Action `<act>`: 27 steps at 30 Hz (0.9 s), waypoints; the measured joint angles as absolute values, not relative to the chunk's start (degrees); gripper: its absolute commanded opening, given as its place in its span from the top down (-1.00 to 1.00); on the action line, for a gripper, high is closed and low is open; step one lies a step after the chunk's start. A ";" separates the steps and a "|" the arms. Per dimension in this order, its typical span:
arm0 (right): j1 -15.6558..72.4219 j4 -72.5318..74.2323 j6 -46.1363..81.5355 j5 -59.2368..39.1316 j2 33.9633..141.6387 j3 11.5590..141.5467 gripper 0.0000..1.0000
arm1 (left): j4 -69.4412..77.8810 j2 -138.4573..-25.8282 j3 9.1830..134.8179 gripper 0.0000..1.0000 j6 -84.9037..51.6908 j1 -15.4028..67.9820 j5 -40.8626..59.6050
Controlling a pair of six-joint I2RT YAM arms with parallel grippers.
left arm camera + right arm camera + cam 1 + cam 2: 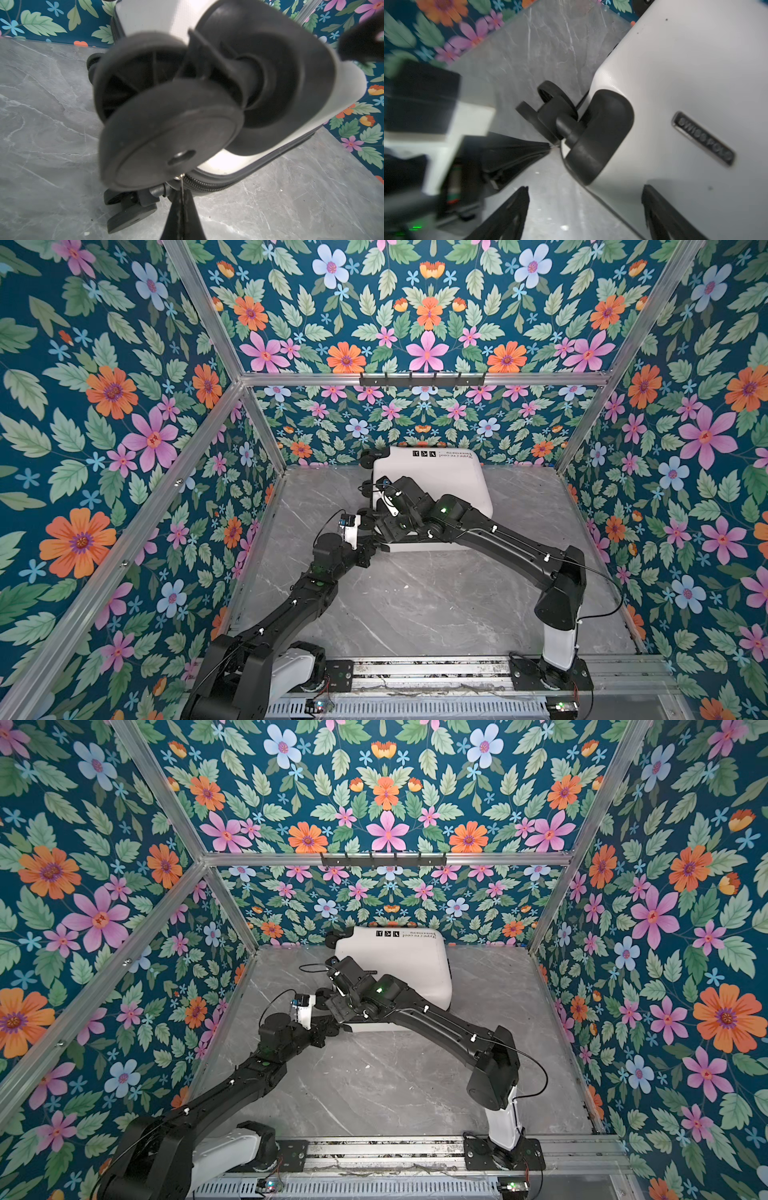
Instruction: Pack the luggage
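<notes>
The luggage [440, 477] [399, 957], a white hard-shell suitcase, lies flat and zipped shut at the back of the table, its black wheels [166, 133] toward the left. My left gripper [181, 200] is at the near-left wheel corner, shut on the thin metal zipper pull [181, 186] at the end of the zipper [209, 185]. In the right wrist view the left gripper [529, 149] points at that corner. My right gripper [585, 205] hangs open over the same corner, one finger above the shell [675, 83], nothing between them. In both top views its fingers are hidden under the wrist.
The grey marble tabletop [415, 601] spreads in front of the suitcase. Floral walls and aluminium posts close in three sides. A black hook rail [422, 379] hangs on the back wall. Both arm bases sit on the front rail [415, 672].
</notes>
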State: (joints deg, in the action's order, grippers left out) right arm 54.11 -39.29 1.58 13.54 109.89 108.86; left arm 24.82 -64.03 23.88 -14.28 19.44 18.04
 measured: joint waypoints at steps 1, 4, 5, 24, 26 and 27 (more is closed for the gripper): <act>54.24 -38.63 -1.23 14.68 109.80 108.03 -0.77 | 24.80 -64.05 23.94 1.00 -14.28 19.46 18.02; 54.61 -34.72 -10.17 18.68 109.73 105.10 -0.77 | 24.80 -64.45 24.23 1.00 -14.28 19.46 18.15; 54.63 -33.61 -12.51 19.27 109.73 104.47 -0.77 | 24.82 -64.60 24.29 1.00 -14.28 19.44 18.20; 54.52 -30.70 -25.19 18.22 119.48 115.87 -0.74 | 24.43 -63.16 24.34 1.00 -14.28 19.44 18.13; 54.22 -32.40 -24.86 18.13 120.79 118.28 -0.74 | 24.32 -62.24 24.12 1.00 -14.26 19.44 17.82; 54.11 -33.32 -24.43 17.96 121.43 119.63 -0.74 | 24.12 -61.82 24.03 1.00 -14.26 19.44 17.80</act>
